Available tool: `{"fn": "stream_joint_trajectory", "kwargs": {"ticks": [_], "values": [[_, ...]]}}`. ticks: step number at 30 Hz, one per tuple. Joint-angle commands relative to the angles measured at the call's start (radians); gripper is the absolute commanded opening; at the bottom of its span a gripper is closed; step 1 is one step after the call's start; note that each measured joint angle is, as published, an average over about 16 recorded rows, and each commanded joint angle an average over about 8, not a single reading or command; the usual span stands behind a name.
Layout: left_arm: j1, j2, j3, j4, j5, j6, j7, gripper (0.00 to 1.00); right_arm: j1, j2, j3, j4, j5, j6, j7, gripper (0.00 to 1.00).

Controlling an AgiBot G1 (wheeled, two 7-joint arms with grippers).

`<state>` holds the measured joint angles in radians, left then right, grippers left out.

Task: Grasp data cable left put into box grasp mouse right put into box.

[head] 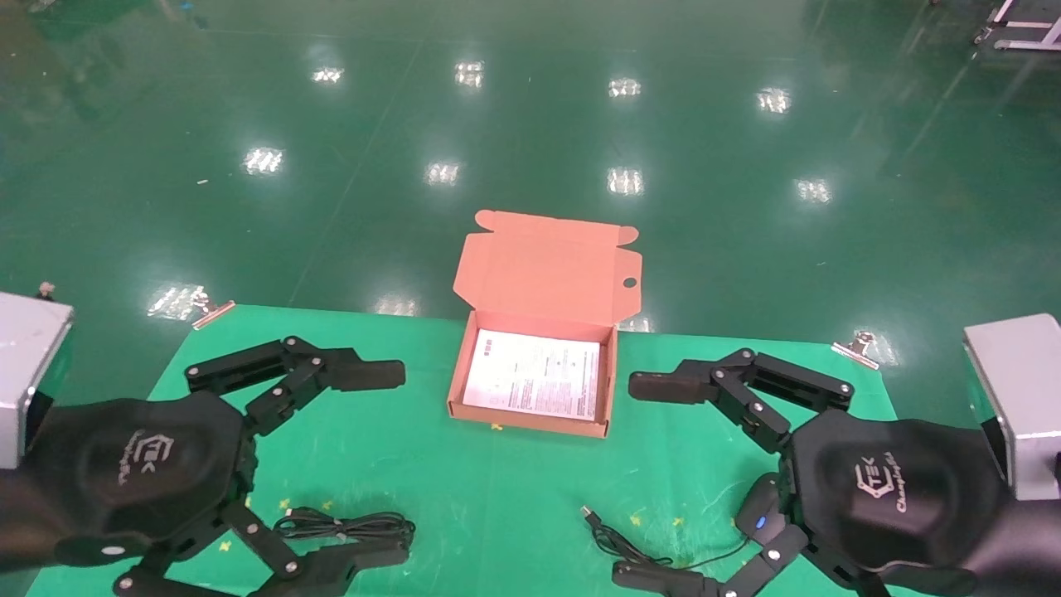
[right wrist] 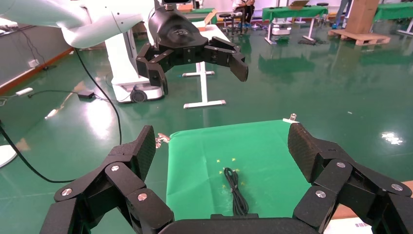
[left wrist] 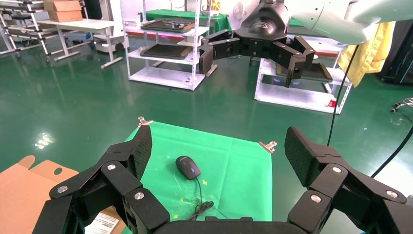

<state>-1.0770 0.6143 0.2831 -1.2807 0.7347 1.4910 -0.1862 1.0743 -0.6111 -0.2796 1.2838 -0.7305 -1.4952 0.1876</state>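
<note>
- Black, limp data cable [head: 352, 526] lies bundled at lower left; best pinched mid-bundle, under the spread, empty left gripper [head: 365, 464].
- Mouse [head: 760, 514], light and slick, sits lower right beneath the right gripper [head: 655, 481], jaws wide, empty.
- Box [head: 530, 419] waits open, centre.

Left gripper [left wrist: 216, 168] fingers spread wide, above green desk [left wrist: 243, 165]. Mouse [left wrist: 188, 167] lies on desk btwn fingers, cord trailing to a small coil. Box [left wrist: 27, 187] lid at edge. Right gripper [left wrist: 253, 61] opposite, splayed too.
</note>
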Motion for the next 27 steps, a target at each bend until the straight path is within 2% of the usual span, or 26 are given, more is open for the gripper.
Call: {"fn": "stream_joint_trajectory", "kwargs": {"ticks": [1, 17, 22, 27], "values": [[0.000, 0.000, 0.000, 0.000, 0.000, 0.000, 0.000, 1.00, 0.000, 0.000, 0.000, 0.000, 0.000, 0.000, 0.000, 1.00], [-0.012, -0.004, 0.005, -0.007, 0.014, 0.009, 0.002, 1.00, 0.006, 0.000, -0.002, 0.006, -0.013, 0.003, -0.009, 1.00], [-0.067, -0.015, 0.042, -0.023, 0.097, 0.037, -0.014, 1.00, 0.036, 0.001, -0.017, 0.035, -0.083, -0.001, -0.047, 1.00], [-0.151, -0.007, 0.103, -0.025, 0.216, 0.057, -0.049, 1.00, 0.106, -0.005, -0.056, 0.060, -0.208, -0.028, -0.117, 1.00]]}}
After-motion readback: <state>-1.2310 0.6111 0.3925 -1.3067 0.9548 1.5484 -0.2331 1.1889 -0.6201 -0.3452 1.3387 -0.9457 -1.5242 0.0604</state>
